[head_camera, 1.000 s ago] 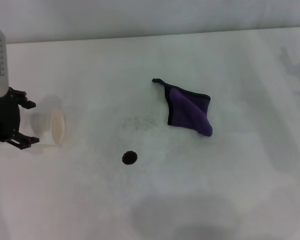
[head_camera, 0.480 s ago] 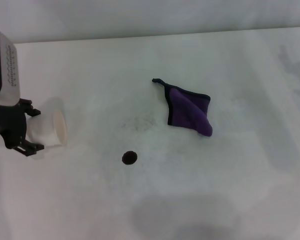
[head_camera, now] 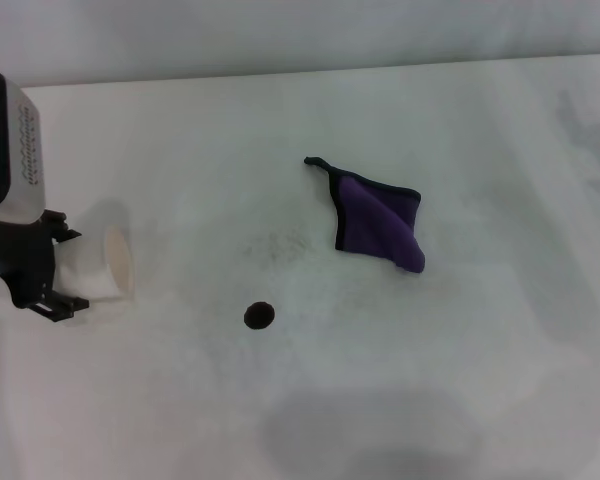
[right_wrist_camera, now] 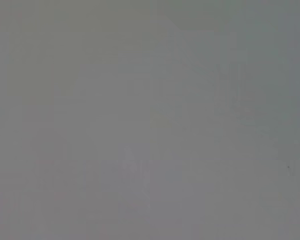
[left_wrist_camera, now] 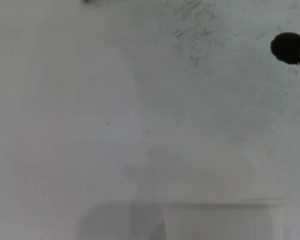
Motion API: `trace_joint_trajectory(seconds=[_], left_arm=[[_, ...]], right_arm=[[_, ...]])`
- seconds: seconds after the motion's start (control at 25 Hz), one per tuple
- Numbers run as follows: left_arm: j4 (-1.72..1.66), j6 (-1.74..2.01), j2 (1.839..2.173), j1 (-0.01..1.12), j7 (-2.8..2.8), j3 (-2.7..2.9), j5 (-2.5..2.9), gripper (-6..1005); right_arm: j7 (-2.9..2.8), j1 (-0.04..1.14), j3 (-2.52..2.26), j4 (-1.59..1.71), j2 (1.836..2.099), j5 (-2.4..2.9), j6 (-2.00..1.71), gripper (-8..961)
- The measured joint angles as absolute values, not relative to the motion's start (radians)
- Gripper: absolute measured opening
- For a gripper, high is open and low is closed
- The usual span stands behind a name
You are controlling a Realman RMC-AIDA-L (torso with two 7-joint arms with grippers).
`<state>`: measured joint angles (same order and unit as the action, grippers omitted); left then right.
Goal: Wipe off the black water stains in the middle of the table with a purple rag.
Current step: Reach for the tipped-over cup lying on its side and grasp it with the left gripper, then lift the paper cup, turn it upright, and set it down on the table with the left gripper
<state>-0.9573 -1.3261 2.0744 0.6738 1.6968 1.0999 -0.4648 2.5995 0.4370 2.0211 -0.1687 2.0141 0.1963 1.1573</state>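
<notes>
The purple rag [head_camera: 378, 222] lies loosely folded on the white table [head_camera: 480, 350], right of the middle, its black corner loop pointing to the far left. The black water stain [head_camera: 259, 316] is one small round spot nearer to me and left of the rag; it also shows in the left wrist view [left_wrist_camera: 290, 48]. My left gripper [head_camera: 72, 268] is at the table's left side, far from both, open by a white paper cup [head_camera: 105, 265] lying on its side. My right gripper is out of view.
A faint grey speckled smudge [head_camera: 275, 245] lies between the spot and the rag, also in the left wrist view [left_wrist_camera: 192, 20]. The cup's rim [left_wrist_camera: 220, 212] shows in the left wrist view. The table's far edge meets a grey wall.
My left arm has swung a little farther into view and lowered slightly by the cup. The rag and the black spot have not moved.
</notes>
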Motion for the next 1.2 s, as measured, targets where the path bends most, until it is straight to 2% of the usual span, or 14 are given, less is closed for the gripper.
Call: trace_joint_trajectory(seconds=[0.76, 1.2], left_arm=[[-0.956, -1.114, 2.073, 0.658, 1.616, 1.089, -0.664, 843], [-0.798, -0.924, 2.073, 0.545, 1.829, 1.088, -1.193, 843]], right_arm=[[2.597, 0.439, 2.023, -0.169, 2.014, 0.196, 1.153, 829], [2.597, 0.441, 2.023, -0.175, 2.012, 0.196, 1.137, 829]])
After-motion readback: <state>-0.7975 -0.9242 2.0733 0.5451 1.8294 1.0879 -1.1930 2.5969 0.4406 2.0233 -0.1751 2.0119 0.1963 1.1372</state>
